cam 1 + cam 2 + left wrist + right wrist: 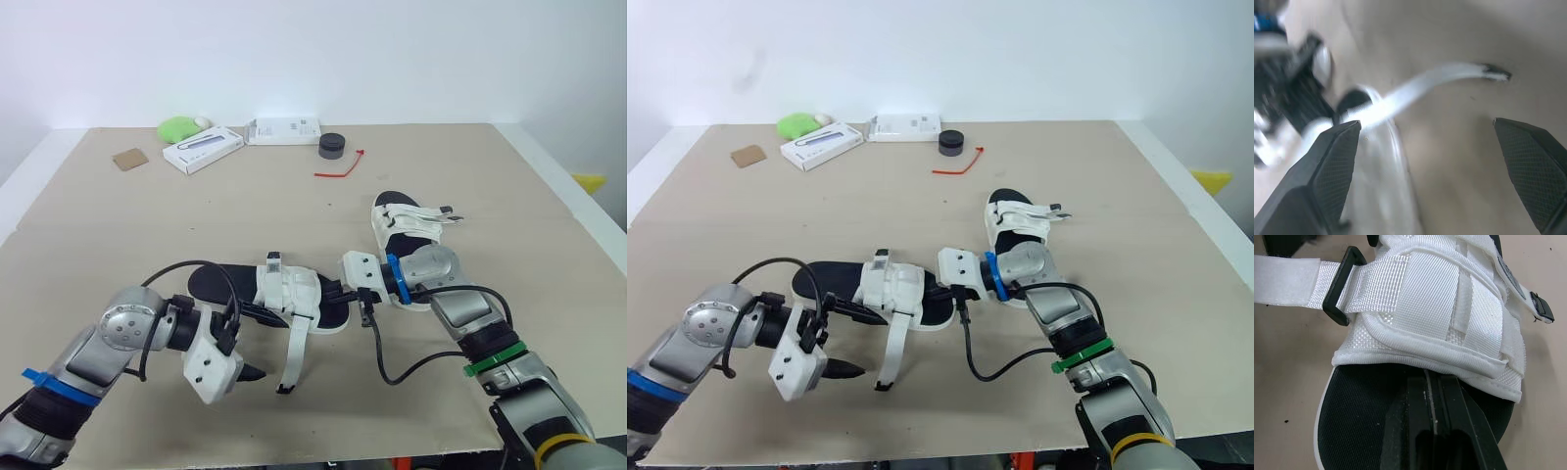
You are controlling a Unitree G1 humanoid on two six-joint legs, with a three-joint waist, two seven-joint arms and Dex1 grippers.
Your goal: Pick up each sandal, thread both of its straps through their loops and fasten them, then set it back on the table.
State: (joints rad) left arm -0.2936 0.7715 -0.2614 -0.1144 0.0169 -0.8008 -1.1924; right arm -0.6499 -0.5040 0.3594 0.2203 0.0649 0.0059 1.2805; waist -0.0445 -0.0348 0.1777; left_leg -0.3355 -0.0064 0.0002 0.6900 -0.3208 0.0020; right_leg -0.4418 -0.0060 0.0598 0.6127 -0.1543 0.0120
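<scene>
A black-soled sandal [220, 287] with white straps lies across the middle of the table. My right gripper [338, 294] is shut over the middle of its insole, just below the white upper [1435, 308]. One long strap [294, 348] hangs loose from the sandal toward the table's front edge. My left gripper [257, 343] is open beside that strap, with its fingers [1332, 166] wide apart and the strap [1420, 88] ahead of their tips, untouched. A second sandal [404, 217] lies behind my right arm.
Along the far edge lie a green object [178, 128], two white boxes [203, 149] [283, 130], a black round piece [332, 145], a red tie [341, 168] and a brown card [128, 159]. Bare tabletop [118, 235] stretches to the left.
</scene>
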